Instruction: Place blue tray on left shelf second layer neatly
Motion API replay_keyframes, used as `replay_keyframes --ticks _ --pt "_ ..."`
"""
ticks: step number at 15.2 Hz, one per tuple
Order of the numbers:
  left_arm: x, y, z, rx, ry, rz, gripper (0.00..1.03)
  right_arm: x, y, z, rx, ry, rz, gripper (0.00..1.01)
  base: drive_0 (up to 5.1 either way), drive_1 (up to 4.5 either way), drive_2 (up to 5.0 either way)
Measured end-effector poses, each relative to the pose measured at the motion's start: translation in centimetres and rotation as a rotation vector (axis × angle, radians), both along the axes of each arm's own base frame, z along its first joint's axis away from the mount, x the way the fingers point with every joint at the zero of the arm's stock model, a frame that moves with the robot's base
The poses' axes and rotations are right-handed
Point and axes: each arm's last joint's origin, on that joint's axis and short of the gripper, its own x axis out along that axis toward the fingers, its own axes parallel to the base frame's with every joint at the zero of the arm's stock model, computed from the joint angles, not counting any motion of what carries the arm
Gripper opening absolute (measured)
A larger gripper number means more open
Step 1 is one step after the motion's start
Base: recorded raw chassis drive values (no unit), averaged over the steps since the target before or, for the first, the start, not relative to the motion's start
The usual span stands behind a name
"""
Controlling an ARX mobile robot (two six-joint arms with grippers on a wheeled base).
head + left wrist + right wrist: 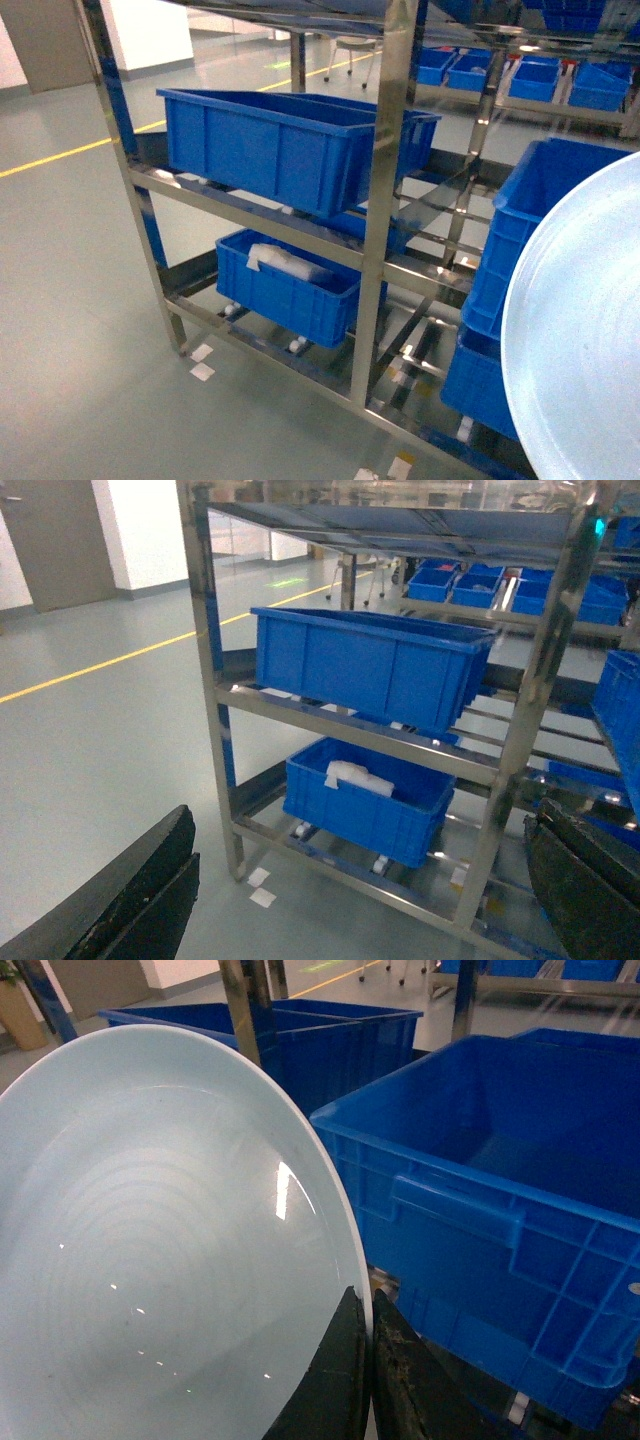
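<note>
On my right wrist feed the right hand (366, 1360) is clamped on the blue tray (160, 1250), its two dark fingers (335, 1385) pinching the rim at the tray's lower right edge, so the glossy dish stands tilted and fills the left half of that picture. From the head camera I see the same tray (585, 330) held up at the lower right, in front of the deep blue crates stacked on that side, clear of the rack. The left shelf second layer (250, 212) is the tier of steel bars carrying a large blue crate (290, 145); beneath it a smaller blue crate (290, 285) holds a white bundle (285, 262), though the picture is too soft for me to say what that is. On the left wrist feed the left hand (360, 900) is spread wide, one dark finger (130, 895) at the lower left corner and the other at the lower right, nothing between them, facing the rack from the grey floor (110, 740). A yellow line (120, 660) runs across that floor behind the rack's mirror-like post (385, 180).
</note>
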Motion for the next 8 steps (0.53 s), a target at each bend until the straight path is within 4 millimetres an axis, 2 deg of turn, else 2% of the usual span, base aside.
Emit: replay_keyframes --ticks 1,8 --pt "0.00 0.00 0.00 0.000 0.000 0.000 0.98 0.00 0.00 0.02 0.000 -0.002 0.000 0.02 -1.5 -1.54 -1.5" --pt "0.00 0.00 0.00 0.000 0.000 0.000 0.98 0.00 0.00 -0.02 0.000 0.001 0.000 0.02 -1.6 2.73 -5.9"
